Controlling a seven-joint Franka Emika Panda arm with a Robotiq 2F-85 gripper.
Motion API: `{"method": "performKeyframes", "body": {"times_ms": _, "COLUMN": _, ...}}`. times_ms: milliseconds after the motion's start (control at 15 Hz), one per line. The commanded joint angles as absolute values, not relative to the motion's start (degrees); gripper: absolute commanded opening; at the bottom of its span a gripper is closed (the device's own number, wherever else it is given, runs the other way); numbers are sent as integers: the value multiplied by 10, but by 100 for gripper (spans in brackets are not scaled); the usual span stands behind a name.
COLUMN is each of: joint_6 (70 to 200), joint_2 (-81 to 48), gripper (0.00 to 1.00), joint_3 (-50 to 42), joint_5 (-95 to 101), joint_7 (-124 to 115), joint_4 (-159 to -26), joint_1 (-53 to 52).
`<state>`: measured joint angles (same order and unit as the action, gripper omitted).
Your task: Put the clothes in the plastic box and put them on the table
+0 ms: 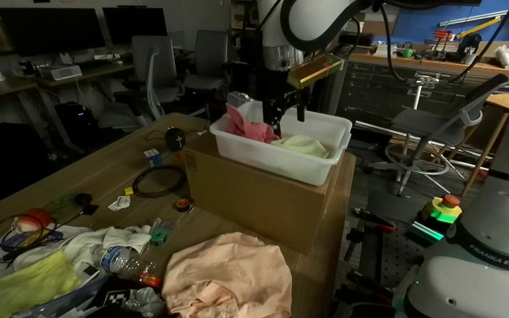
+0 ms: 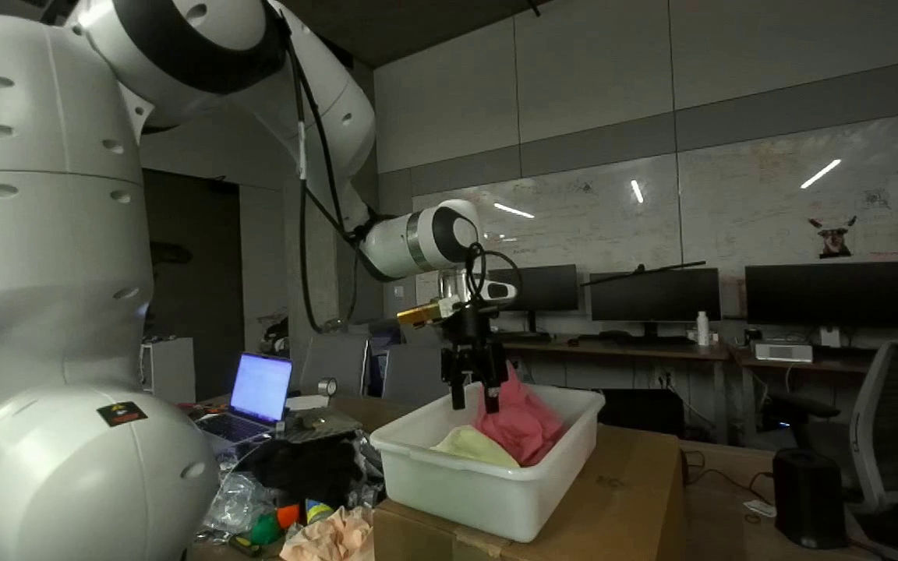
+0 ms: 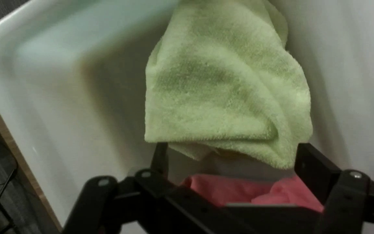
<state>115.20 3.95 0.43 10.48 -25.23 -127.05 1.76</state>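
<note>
The white plastic box (image 1: 272, 162) stands on a cardboard box in both exterior views; its wall (image 2: 457, 491) is nearer there. Inside lie a pink-red cloth (image 1: 256, 131) and a pale yellow-green cloth (image 1: 303, 145). Both cloths also show in the wrist view, the yellow-green one (image 3: 226, 81) ahead of the fingers and the pink one (image 3: 219, 188) under the gripper, partly hidden by it. My gripper (image 3: 234, 157) points down over the box, fingers wide apart, with nothing held between them. In an exterior view the gripper (image 2: 475, 401) is close beside the raised pink cloth.
The cardboard box (image 1: 254, 198) sits on the wooden table (image 1: 104, 176). A peach cloth (image 1: 237, 269), a yellow cloth (image 1: 29, 282), a plastic bottle (image 1: 122, 260), a cable coil (image 1: 159, 181) and a Rubik's cube (image 1: 153, 157) lie on the table. A black speaker (image 2: 810, 499) stands beside the boxes.
</note>
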Motion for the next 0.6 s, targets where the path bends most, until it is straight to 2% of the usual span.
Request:
{"method": "performKeyframes", "body": {"times_ms": 0, "joint_6": 1088, "joint_2": 24, "gripper": 100, "joint_3": 1, "joint_5": 92, "joint_7": -189, "joint_4": -1247, "joint_1": 15}}
{"method": "performKeyframes", "body": {"times_ms": 267, "joint_6": 1056, "joint_2": 16, "gripper": 100, "joint_3": 2, "joint_5": 109, "joint_7": -158, "joint_4": -1241, "joint_1": 14}}
{"method": "performKeyframes", "body": {"times_ms": 533, "joint_6": 1087, "joint_2": 12, "gripper": 100, "joint_3": 0, "joint_5": 105, "joint_7": -123, "joint_4": -1250, "joint_1": 15}}
